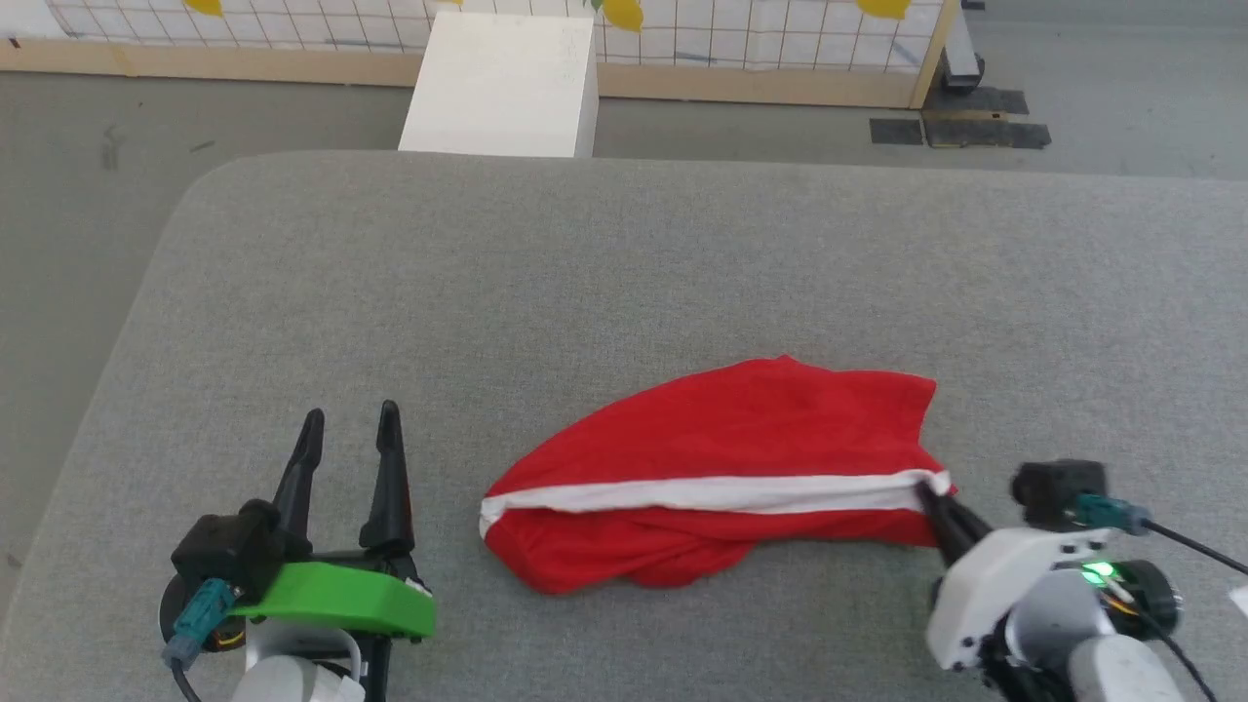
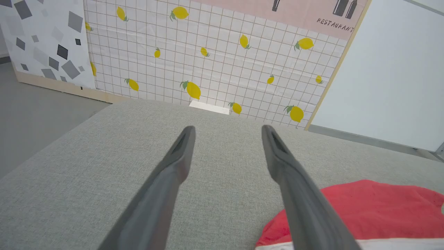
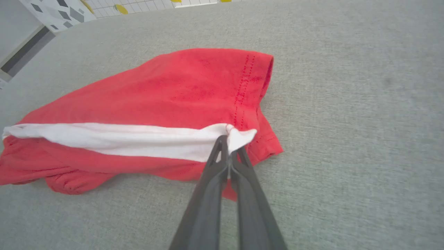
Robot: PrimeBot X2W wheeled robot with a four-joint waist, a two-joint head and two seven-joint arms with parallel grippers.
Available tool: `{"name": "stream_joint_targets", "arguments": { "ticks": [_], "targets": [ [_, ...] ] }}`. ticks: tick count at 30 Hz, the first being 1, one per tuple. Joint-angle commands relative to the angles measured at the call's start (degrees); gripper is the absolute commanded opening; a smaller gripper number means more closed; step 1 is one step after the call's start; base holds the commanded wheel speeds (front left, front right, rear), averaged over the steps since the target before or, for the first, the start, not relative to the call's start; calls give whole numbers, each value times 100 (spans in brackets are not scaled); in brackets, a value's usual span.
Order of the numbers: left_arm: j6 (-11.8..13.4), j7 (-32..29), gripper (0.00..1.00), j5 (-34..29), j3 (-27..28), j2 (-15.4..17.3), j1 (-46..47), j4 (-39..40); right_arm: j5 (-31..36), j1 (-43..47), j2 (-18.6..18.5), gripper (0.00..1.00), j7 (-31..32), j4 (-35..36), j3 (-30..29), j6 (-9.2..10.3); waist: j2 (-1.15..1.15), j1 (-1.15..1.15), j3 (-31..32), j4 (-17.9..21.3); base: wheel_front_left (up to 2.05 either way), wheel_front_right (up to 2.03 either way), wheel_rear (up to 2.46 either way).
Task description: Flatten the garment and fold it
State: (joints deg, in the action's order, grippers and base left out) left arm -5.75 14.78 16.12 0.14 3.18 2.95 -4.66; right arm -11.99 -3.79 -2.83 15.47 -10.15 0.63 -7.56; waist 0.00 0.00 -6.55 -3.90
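Grey padded surface (image 1: 585, 273) carries the shorts (image 1: 741, 429), bunched at its near right with the white stripe (image 1: 702, 494) up; they look light and limp, likely to sag when lifted, so they are best taken at hem or waistband corners. Right gripper (image 3: 228, 146) is clenched on the stripe's end at the hem; left gripper (image 1: 349, 419) stands spread and empty, near the shorts' other end.
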Motion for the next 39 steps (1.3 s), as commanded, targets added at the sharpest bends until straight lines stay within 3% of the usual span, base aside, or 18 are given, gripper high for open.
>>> {"name": "stream_joint_targets", "arguments": {
  "ticks": [1,10,20,28,39],
  "targets": [
    [-31,21,100,-7,-15,-28,-115,-30,85,88,-5,0,-80,52,-177,8,0,0,70,31,0,0,0],
    [-140,-212,100,155,-584,62,-378,-469,362,688,-5,0,73,408,-1052,8,0,0,329,179,0,0,0],
    [-172,-2203,100,1280,-1831,511,-587,-123,253,963,-5,0,174,528,-1107,8,0,0,510,257,0,0,0],
    [-158,-3505,100,2071,-2046,708,-862,216,215,1004,-5,0,186,534,-1043,8,0,0,520,230,0,0,0],
    [-141,-3690,100,2375,-2060,507,-500,-56,212,947,-5,0,178,577,-974,8,0,0,329,316,0,0,0]
  ]
}}
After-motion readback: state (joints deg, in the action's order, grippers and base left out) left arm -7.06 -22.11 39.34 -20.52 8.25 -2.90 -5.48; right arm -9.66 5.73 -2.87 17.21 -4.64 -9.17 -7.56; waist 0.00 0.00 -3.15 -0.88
